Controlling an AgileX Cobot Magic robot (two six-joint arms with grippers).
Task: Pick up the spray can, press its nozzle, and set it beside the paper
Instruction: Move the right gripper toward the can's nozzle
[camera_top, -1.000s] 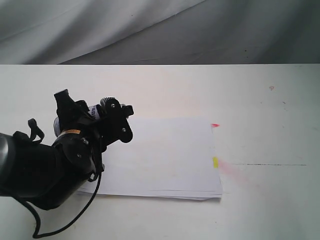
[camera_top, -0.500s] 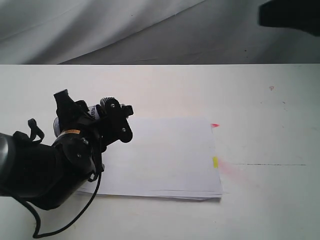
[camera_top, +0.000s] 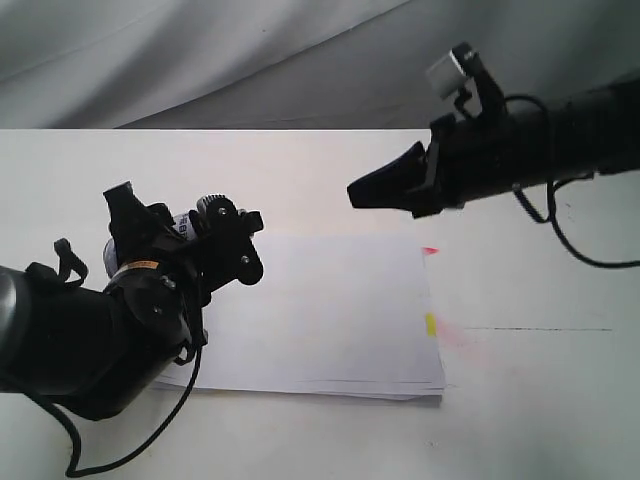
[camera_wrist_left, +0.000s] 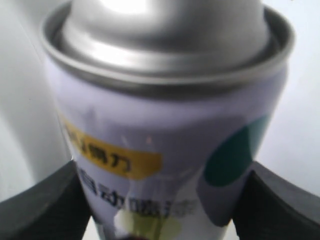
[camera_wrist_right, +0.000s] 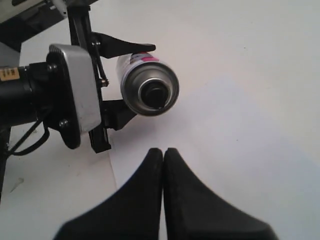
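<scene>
My left gripper (camera_top: 222, 236) holds the spray can (camera_top: 184, 226) tilted on its side above the left edge of the paper (camera_top: 330, 310). In the left wrist view the can (camera_wrist_left: 165, 125) fills the frame, with black fingers (camera_wrist_left: 45, 205) pressing both of its sides. My right gripper (camera_top: 362, 190) hangs shut over the paper's far edge, pointing at the can and still apart from it. The right wrist view looks along the shut fingertips (camera_wrist_right: 163, 155) at the can's silver top (camera_wrist_right: 148, 89) and black nozzle (camera_wrist_right: 154, 95), with a gap between them.
The paper's right edge carries a red tab (camera_top: 430, 250) and a yellow tab (camera_top: 431, 323). White table (camera_top: 540, 400) extends right of and in front of the paper. A grey cloth (camera_top: 200, 60) hangs behind the table.
My right arm has come in from the upper right and now reaches over the paper toward the can. The left gripper with the can has barely shifted.
</scene>
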